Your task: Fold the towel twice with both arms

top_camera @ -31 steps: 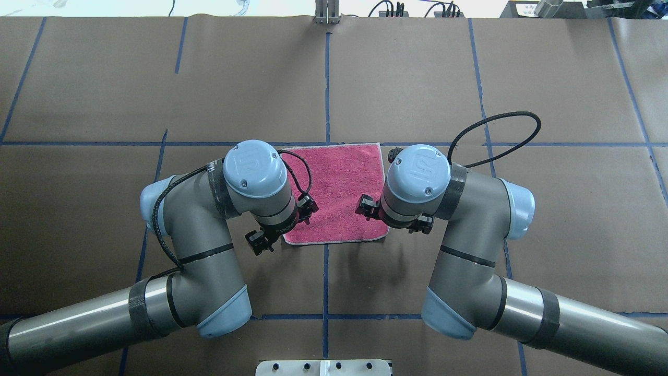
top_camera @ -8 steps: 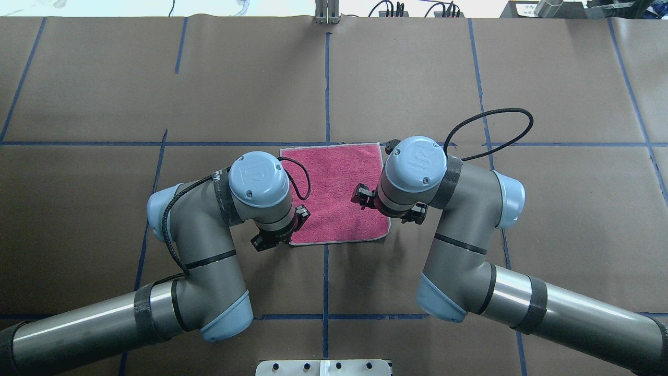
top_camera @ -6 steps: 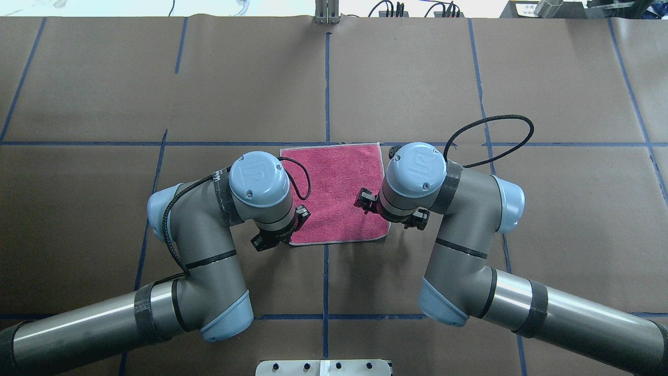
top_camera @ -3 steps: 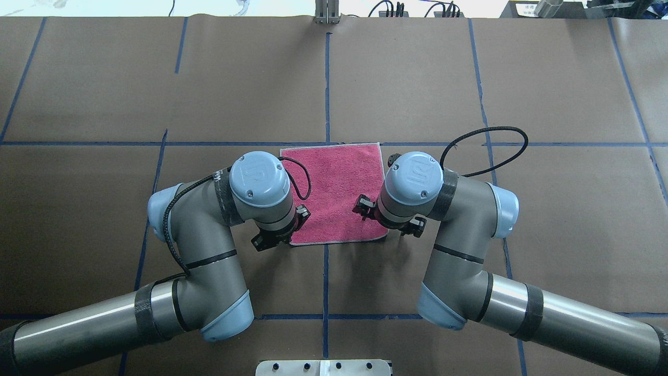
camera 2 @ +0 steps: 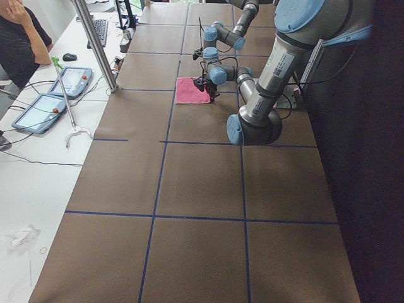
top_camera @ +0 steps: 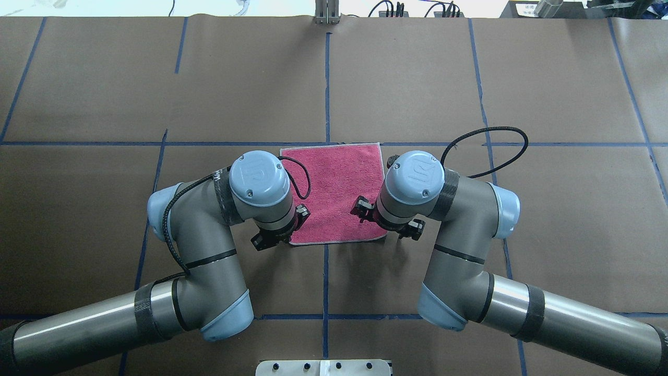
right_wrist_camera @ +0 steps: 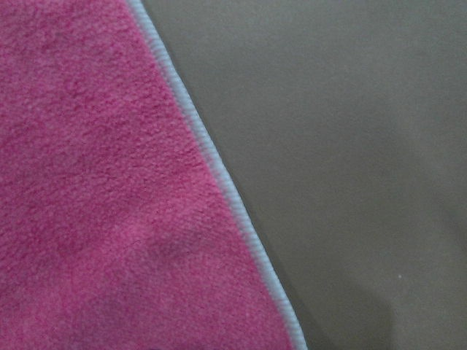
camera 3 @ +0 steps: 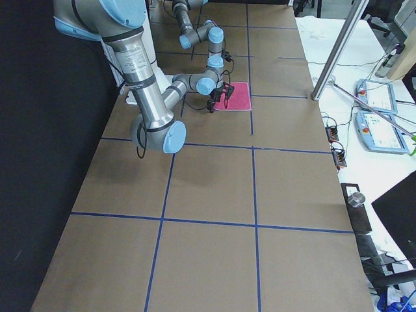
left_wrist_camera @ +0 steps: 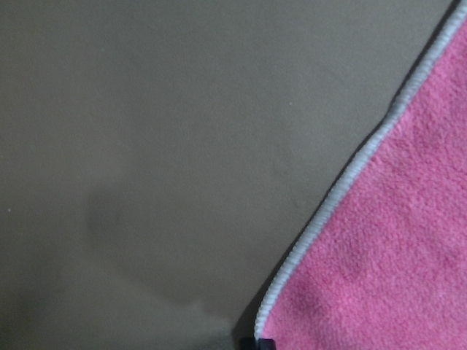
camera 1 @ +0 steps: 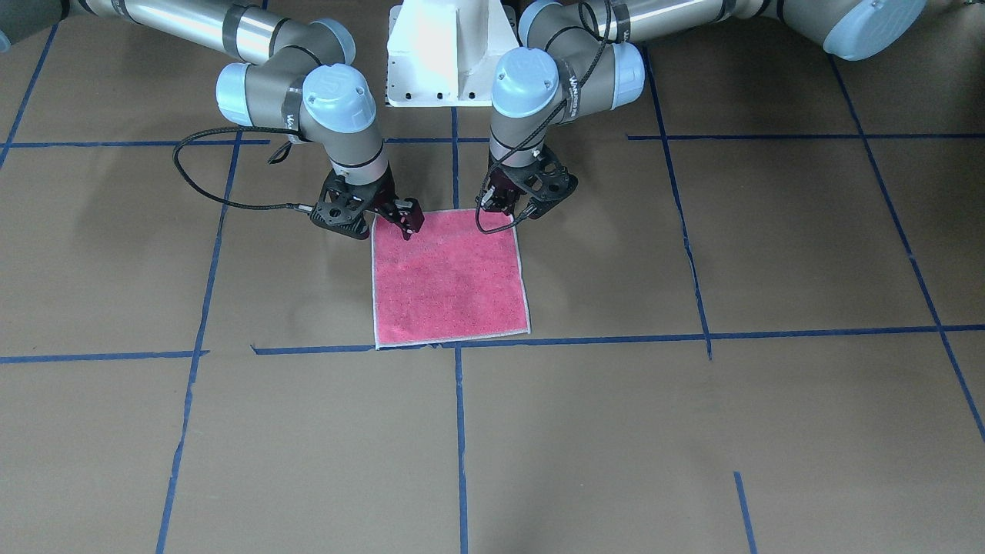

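The towel (camera 1: 450,281) lies flat on the table with its pink-red face up and a whitish stitched edge; it also shows in the overhead view (top_camera: 336,183). My left gripper (camera 1: 514,213) is low at the towel's near left corner, its jaws drawn in and shut on the edge. A dark fingertip (left_wrist_camera: 266,343) touches the towel's edge (left_wrist_camera: 328,211) in the left wrist view. My right gripper (camera 1: 383,224) is open and low over the near right corner. One finger (camera 1: 408,221) is on the cloth. The right wrist view shows only the towel (right_wrist_camera: 95,204) and the table.
Brown paper with blue tape lines (camera 1: 585,338) covers the table. The white pedestal base (camera 1: 446,54) stands just behind the arms. Operator desks with tablets (camera 2: 38,110) and a metal post (camera 2: 95,44) lie beyond the far table edge.
My right gripper has moved down and toward the robot, onto the towel's near right corner. My left gripper has kept still over the last second and a half. The towel has not moved.
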Robot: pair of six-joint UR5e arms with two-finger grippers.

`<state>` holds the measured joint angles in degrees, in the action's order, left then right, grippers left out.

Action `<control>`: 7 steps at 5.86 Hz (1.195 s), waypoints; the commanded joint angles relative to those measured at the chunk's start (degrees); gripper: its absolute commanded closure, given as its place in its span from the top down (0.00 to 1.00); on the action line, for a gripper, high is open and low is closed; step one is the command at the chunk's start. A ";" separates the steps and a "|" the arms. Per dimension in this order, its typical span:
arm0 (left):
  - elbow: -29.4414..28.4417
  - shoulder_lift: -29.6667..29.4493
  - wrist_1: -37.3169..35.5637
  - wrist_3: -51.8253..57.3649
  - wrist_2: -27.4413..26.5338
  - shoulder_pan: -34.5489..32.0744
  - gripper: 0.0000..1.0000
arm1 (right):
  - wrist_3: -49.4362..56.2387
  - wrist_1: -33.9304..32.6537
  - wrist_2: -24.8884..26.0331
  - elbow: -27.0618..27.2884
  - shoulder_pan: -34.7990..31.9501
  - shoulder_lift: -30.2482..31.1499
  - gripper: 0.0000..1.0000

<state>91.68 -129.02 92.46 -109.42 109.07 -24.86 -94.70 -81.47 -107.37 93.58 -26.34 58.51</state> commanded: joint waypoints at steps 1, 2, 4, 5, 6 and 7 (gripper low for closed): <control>-0.01 0.00 0.00 0.00 0.00 -0.01 0.04 | -0.30 -0.35 -0.03 1.16 -0.11 0.20 1.00; 0.08 0.00 0.00 0.00 0.00 -0.01 0.04 | -0.31 -2.09 0.06 1.86 -0.03 0.11 1.00; 0.08 -0.09 0.00 0.35 0.00 -0.10 0.04 | -0.31 -2.20 0.06 2.48 -0.11 0.72 0.97; -0.01 -0.09 0.00 0.35 0.00 -0.18 0.04 | -0.31 -2.20 -0.03 2.66 -0.11 0.90 0.81; -0.01 -0.09 0.00 0.35 0.00 -0.18 0.04 | -0.31 -2.20 0.06 2.57 -0.11 1.08 0.71; -0.01 -0.09 0.00 0.35 0.00 -0.18 0.04 | -0.48 -2.20 0.06 2.48 -0.11 1.08 0.57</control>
<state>91.68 -129.11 92.46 -109.08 109.07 -25.04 -95.06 -83.67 -107.33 96.14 -26.45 59.53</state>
